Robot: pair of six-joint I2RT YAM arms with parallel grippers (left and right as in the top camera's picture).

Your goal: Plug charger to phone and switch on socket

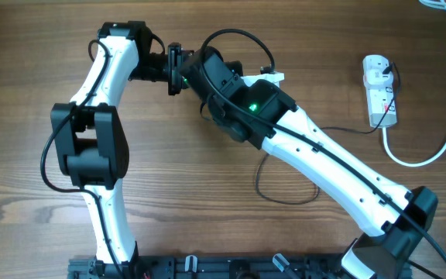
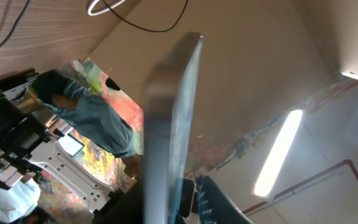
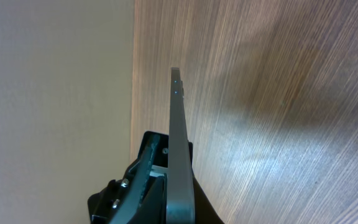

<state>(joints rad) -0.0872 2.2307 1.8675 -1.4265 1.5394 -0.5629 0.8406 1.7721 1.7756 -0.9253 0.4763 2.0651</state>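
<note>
Phone (image 3: 180, 155) fills the foreground of the right wrist view, seen edge-on as a thin grey slab rising straight out from between the jaws. The right gripper (image 3: 169, 186) clamps it: one black finger (image 3: 140, 171) presses against its left face, and a dark shape sits against the other face at the bottom edge.

In the left wrist view the phone (image 2: 169, 124) is again edge-on and blurred, standing between the jaws of the left gripper (image 2: 173, 208). Whether those jaws clamp it or stand slightly apart from it cannot be told.

Overhead, the left gripper (image 1: 175, 70) and right gripper (image 1: 197, 74) meet tip to tip above the table (image 1: 37, 46). The phone itself is not discernible there.

The socket (image 1: 379, 91) lies flat, well apart from both sets of jaws, out beyond the right arm's elbow side. The charger (image 1: 285, 198) runs as a thin black cable from the socket's side, passes under the right arm and loops on the table on the near side of the right jaws. Its connector tip is not visible.
</note>
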